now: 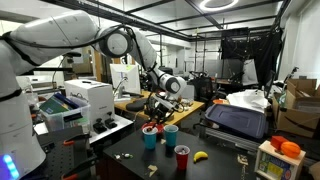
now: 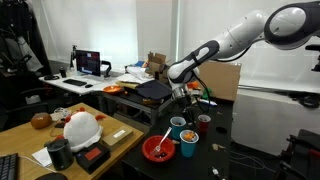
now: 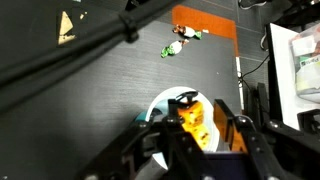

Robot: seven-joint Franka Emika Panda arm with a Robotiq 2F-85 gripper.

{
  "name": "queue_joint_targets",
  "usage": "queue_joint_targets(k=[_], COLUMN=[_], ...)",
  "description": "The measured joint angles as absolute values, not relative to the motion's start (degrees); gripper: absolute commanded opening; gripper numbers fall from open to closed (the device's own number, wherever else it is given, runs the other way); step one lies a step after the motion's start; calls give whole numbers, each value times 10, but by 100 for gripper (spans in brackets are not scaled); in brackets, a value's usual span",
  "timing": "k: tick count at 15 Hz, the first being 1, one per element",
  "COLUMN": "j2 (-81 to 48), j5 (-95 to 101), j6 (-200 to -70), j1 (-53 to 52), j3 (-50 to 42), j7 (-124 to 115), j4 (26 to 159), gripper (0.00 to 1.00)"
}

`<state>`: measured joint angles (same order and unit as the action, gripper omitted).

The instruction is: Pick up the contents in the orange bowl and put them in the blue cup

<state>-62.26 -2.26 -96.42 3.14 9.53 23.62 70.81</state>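
Note:
My gripper (image 3: 200, 122) is opening around a yellow-orange spotted toy (image 3: 190, 120). It lets go of the toy right over the mouth of a blue cup with a white inside (image 3: 158, 106). In an exterior view the gripper (image 2: 184, 100) hangs above that cup (image 2: 179, 127). The orange bowl (image 2: 158, 149) stands on the black table in front of the cups, with something small still in it. A darker blue cup (image 2: 188, 145) stands beside the bowl. The gripper also shows in an exterior view (image 1: 160, 102), above two blue cups (image 1: 150, 137) (image 1: 171, 133).
A red cup (image 2: 203, 122) (image 1: 182, 158) stands close to the blue cups. A banana (image 1: 200, 156) lies on the black table. A small green and red toy (image 3: 177, 42) lies by an orange sheet (image 3: 205, 20). A white-and-orange domed object (image 2: 82, 128) sits on the wooden desk.

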Motion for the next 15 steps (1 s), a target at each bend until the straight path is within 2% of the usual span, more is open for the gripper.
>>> queue_joint_targets(k=[3,4,15], j2=[-623,-623,-618], j5=[-23,-23,-53], j6=[-982,-991,-1070], j1=[31,31,30], j3=[94,94,115], j7=[236,236,236], j4=[708,708,702], gripper=[98,100,100])
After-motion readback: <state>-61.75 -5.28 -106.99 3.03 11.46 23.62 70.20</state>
